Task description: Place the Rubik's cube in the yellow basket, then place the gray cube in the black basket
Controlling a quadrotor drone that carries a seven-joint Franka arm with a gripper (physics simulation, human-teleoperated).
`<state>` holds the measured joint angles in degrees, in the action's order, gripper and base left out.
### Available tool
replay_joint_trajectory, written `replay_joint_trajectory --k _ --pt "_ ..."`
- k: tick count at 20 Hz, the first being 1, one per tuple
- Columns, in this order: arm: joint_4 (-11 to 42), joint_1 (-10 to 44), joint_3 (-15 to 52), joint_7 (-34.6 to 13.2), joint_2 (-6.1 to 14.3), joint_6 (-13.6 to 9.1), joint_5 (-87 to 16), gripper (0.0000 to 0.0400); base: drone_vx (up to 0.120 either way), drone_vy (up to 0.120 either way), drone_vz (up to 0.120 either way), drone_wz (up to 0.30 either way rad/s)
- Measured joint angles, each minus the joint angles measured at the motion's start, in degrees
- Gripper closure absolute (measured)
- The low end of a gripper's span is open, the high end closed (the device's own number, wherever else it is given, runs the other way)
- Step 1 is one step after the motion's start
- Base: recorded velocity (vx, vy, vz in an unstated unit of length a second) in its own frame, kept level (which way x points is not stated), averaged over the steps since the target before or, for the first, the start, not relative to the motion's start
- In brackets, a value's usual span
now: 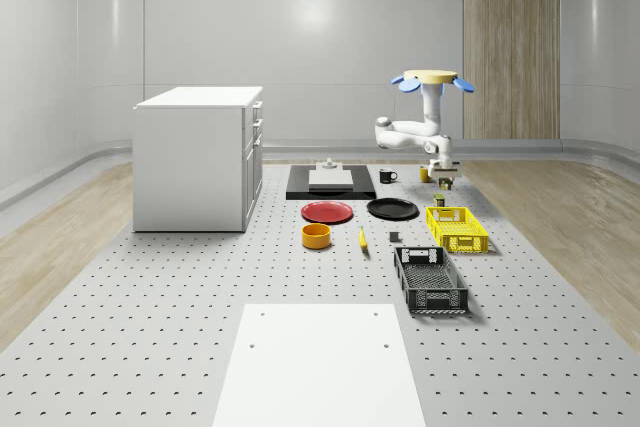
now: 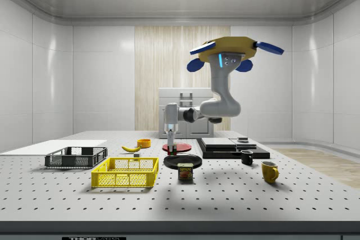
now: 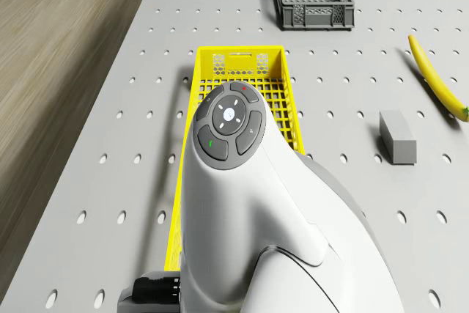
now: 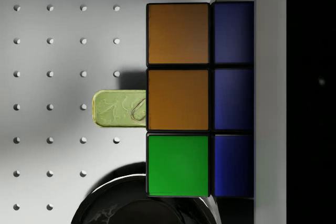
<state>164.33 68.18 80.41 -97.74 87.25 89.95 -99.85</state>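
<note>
The Rubik's cube (image 4: 178, 100) hangs close under the wrist camera, showing orange, green and blue tiles, high above the table. My gripper (image 1: 444, 178) is shut on it, just past the far end of the yellow basket (image 1: 457, 229). The drone (image 1: 431, 80) hovers above that spot, with its arm bent down in front of it. In the drone view the arm covers the yellow basket's (image 3: 242, 82) near part. The gray cube (image 1: 394, 238) lies on the table beside the yellow basket. The black basket (image 1: 430, 279) stands nearer the front.
Below the held cube are a green-lidded can (image 4: 118, 108) and the black plate (image 4: 136, 205). A banana (image 1: 362, 238), orange bowl (image 1: 316, 236), red plate (image 1: 327, 212), two mugs (image 1: 387, 176) and a black tray (image 1: 330, 187) lie nearby. A white cabinet (image 1: 195, 162) stands at the left.
</note>
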Motion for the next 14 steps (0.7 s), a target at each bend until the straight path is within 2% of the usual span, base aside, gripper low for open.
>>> replay_joint_trajectory --k 14 --pt "0.0 0.2 0.1 -0.1 1.0 0.9 0.4 0.0075 0.120 0.000 0.000 0.000"
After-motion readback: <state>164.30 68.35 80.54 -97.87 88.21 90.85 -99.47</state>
